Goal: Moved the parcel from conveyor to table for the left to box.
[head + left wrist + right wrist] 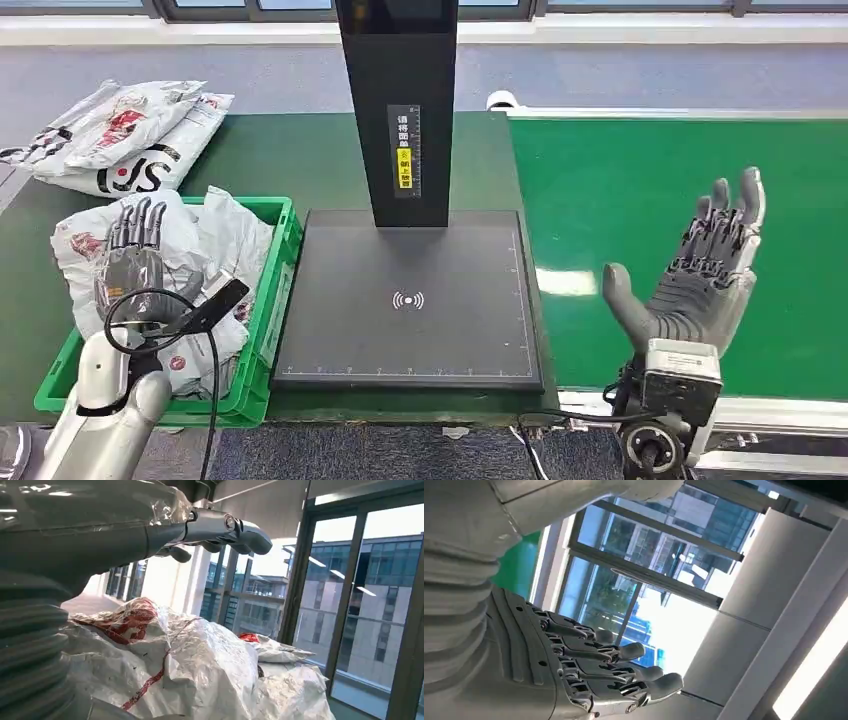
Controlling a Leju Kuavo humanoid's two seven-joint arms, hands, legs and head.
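1. Head view. Your right hand [700,270] hovers over the green conveyor [680,200], fingers spread and upright, palm turned inward, holding nothing. No parcel lies on the visible belt. Your left hand [135,265] rests over the crumpled parcels [200,240] heaped in the green crate [275,290] on the bench [290,150]; its fingers lie straight and close together, clasping nothing that you can see. A black scanner plate [410,300] with its upright post [398,100] stands between crate and conveyor. More parcels [120,135] lie on the bench beyond the crate.

2. Left wrist view. The left hand's fingers [235,530] extend above a white film parcel with red print [190,665], apart from it. The film is creased and glossy: judge it light, soft and slippery, likely to sag. Take hold across the bulk, not at a loose edge.

3. Right wrist view. The right hand's fingers [624,672] are gently curled and separated, with nothing between them; windows lie beyond.
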